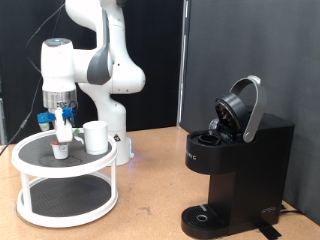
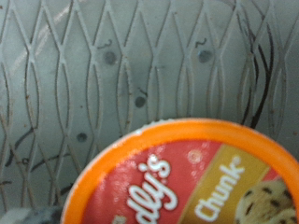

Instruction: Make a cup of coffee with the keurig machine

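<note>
One small red-topped pod (image 1: 62, 150) on the top tier of the white round stand (image 1: 30, 192), with the gripper (image 1: 63, 128) hanging right above it, at 12 o'clock from the pod in the exterior view. The fingers are pinched on the pod, though too small to make out in the exterior view, and nowhere in the wrist view, just the orange-rimmed lid and dark mesh (image 2: 93, 65). The pod is between the fingers. Looks like a fresh grip on the pod, so best to keep hold of the sides and lift straight up. Tight on one side: the cup (image 1: 95, 137) just beside the pod at 3 o'clock, so keep the fingers off its wall. Pod near the middle of the stand's top tier, well away from the rim. Plenty of bare tabletop from the stand toward 3 o'clock, up to the keurig machine (image 1: 235, 170), well apart, with its lid (image 1: 245, 105) tipped up.
</note>
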`<control>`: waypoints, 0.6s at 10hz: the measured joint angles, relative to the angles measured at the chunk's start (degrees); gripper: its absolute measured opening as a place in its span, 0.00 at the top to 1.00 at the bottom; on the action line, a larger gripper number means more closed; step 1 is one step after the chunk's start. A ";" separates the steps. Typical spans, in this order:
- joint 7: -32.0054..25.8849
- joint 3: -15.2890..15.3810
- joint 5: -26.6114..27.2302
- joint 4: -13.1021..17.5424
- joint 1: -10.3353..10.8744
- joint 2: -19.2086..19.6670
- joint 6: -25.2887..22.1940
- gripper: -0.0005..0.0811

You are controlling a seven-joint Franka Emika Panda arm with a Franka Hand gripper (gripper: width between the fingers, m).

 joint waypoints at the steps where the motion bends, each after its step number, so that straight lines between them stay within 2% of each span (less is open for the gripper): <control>1: -0.11 -0.03 0.50 0.50 0.00 -0.01 -0.94 0.50; 6: -2.52 -0.48 3.20 5.72 0.00 -0.82 -8.59 0.50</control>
